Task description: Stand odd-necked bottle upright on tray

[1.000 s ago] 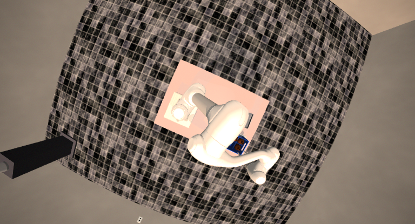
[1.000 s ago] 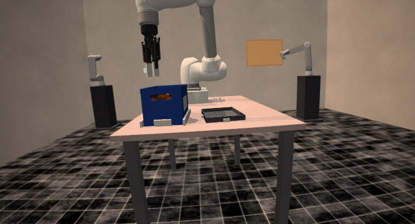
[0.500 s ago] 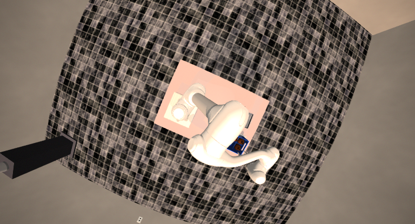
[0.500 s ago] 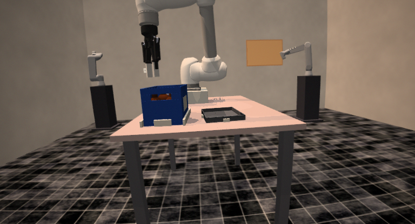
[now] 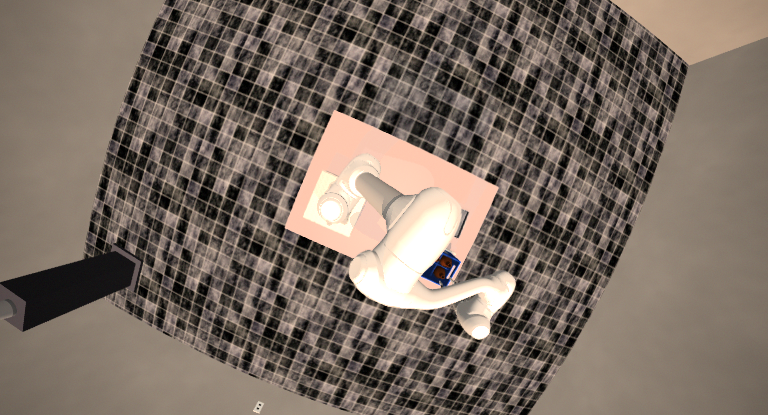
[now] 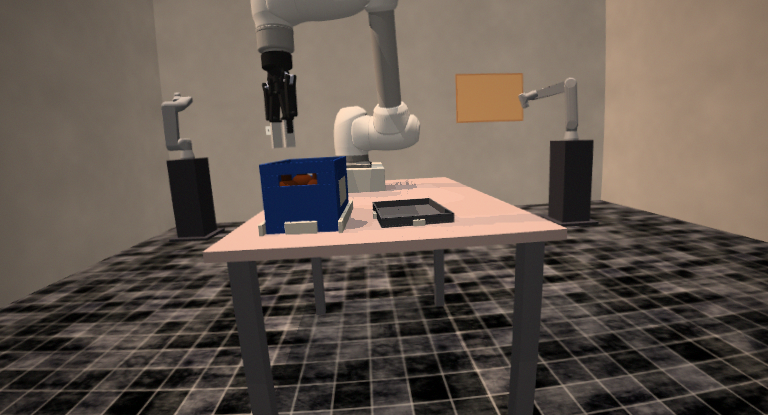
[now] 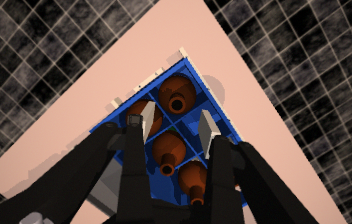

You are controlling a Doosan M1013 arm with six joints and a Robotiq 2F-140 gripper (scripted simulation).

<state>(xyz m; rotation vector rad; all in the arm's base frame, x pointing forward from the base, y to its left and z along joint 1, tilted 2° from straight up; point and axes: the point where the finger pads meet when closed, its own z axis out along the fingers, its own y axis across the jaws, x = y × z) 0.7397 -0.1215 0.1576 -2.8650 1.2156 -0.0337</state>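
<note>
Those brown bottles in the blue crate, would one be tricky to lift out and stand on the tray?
Probably a little. Each brown bottle has a rounded body narrowing to a slim neck, so the open hand hovering above would likely grip the neck only. Smooth and round, it might slip or swing. Upright on the shallow black tray it may tip, and roll if it falls.

- Crate (image 6: 300,203) stands on the table (image 6: 483,227), left of the tray (image 6: 412,212).
- Bottles (image 7: 177,92) stand inside the crate.
- Gripper (image 6: 283,138) hangs above the crate.
</note>
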